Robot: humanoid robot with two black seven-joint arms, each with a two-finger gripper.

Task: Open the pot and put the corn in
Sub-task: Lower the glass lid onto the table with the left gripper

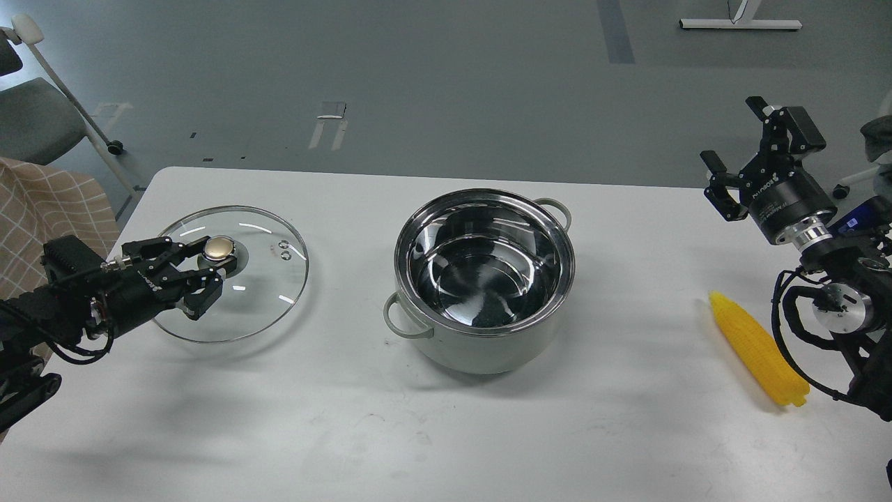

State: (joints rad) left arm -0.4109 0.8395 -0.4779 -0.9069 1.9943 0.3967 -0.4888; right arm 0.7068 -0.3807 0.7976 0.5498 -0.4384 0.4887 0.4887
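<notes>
The pale grey-green pot (481, 352) stands uncovered in the middle of the white table (334, 432), its shiny steel inside empty. The glass lid (265, 293) with a brass knob (219, 247) is low over or on the table, well left of the pot. My left gripper (206, 268) is closed around the knob. The yellow corn (758, 348) lies on the table at the far right, near the edge. My right gripper (737, 150) is open and empty, raised above and behind the corn.
A checked cloth (49, 209) and a grey chair (28, 118) are off the table's left edge. My right arm's joints and cables (836, 307) sit right beside the corn. Grey floor lies beyond the table's far edge.
</notes>
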